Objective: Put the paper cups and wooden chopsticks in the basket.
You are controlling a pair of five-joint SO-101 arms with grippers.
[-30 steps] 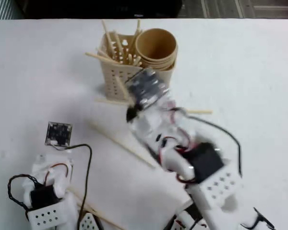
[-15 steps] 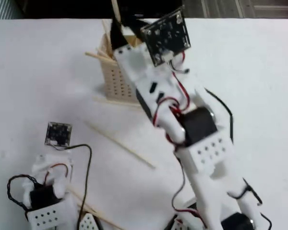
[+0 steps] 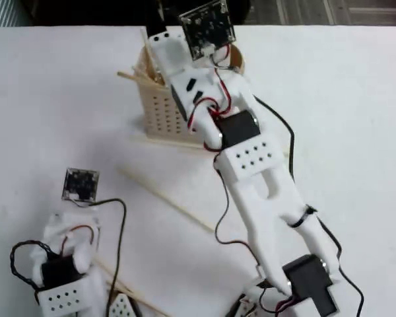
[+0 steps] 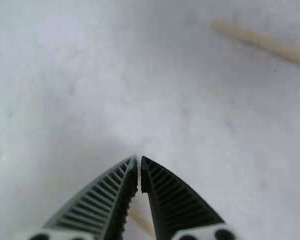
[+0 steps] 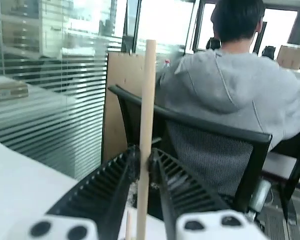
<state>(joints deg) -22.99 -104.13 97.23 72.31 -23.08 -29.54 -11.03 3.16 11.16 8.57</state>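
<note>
Right arm over the basket with a chopstick clamped; left arm low at the near left corner.

High view: the right arm (image 3: pixel 251 172) stretches across the table (image 3: pixel 356 99) to above the basket (image 3: pixel 160 112) at the far edge. The basket holds several basket chopsticks (image 3: pixel 135 77) and stacked paper cups (image 3: pixel 238 61), partly hidden by the arm. One loose chopstick (image 3: pixel 165 198) lies diagonally mid-table, another, the front chopstick (image 3: pixel 160 140), lies just beside the basket's base, and the left arm (image 3: pixel 63 281) sits near a third, the near chopstick (image 3: pixel 129 289). Left wrist view: the left gripper (image 4: pixel 139 161) is clenched on nothing, close over the table, with a far chopstick (image 4: pixel 262 42) lying well apart. Right wrist view: the right gripper (image 5: pixel 143 157) is clamped on the held chopstick (image 5: pixel 148 95), which stands upright and rises past the fingertips.
</note>
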